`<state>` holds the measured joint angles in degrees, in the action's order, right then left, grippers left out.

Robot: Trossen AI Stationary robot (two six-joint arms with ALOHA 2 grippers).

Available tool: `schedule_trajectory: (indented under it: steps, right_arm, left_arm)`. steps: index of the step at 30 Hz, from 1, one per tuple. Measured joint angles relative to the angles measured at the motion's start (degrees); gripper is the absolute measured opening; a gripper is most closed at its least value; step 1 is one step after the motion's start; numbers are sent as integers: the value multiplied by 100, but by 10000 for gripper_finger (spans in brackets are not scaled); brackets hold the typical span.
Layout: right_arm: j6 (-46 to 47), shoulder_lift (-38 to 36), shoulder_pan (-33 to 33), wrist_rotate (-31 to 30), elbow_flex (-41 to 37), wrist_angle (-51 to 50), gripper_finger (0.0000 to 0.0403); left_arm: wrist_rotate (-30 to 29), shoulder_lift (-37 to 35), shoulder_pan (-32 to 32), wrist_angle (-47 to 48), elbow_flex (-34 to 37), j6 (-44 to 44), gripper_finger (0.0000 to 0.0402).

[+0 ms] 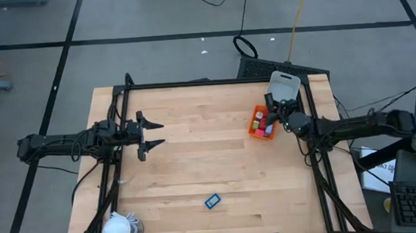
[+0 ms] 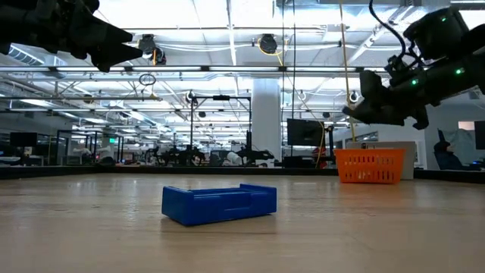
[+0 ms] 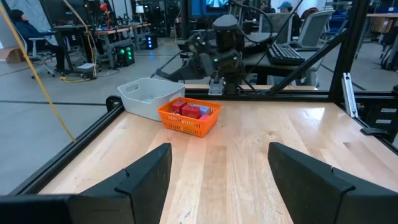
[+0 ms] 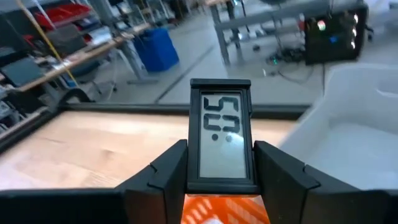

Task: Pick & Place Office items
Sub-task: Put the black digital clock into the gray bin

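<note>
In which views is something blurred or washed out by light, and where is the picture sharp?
Low view: the ceiling lights behind glare white, and the blue flat piece up front is sharp. Right wrist view: the right gripper and the small display it holds are sharp, the room behind blurred. High view: evenly lit, the table without strong shadows.

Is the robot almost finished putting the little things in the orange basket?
Nearly. Several red and blue pieces already lie in the orange basket. The right gripper is shut on a small black display right above the basket. One blue piece is left on the table. The left gripper waits open and empty at the left side.
</note>
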<state>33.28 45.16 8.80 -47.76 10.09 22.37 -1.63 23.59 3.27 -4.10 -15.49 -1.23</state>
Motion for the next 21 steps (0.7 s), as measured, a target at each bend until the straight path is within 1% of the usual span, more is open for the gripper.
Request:
schedule_trajectory:
  steps: [5,9,15,21]
  right_arm:
    - [298,-488,634,493,0,-1110,154]
    - [345,-697,984,748,0,-1573,149]
    - [175,-862,1346,882,0,-1715,154]
    - [190,-878,1856,881,2,-2416,149]
  left_arm:
    - [1,1,2,0,0,0,271]
    - [2,1,-1,0,0,0,271]
    - [2,2,-1,0,0,-1,271]
    - [2,0,0,0,0,0,271]
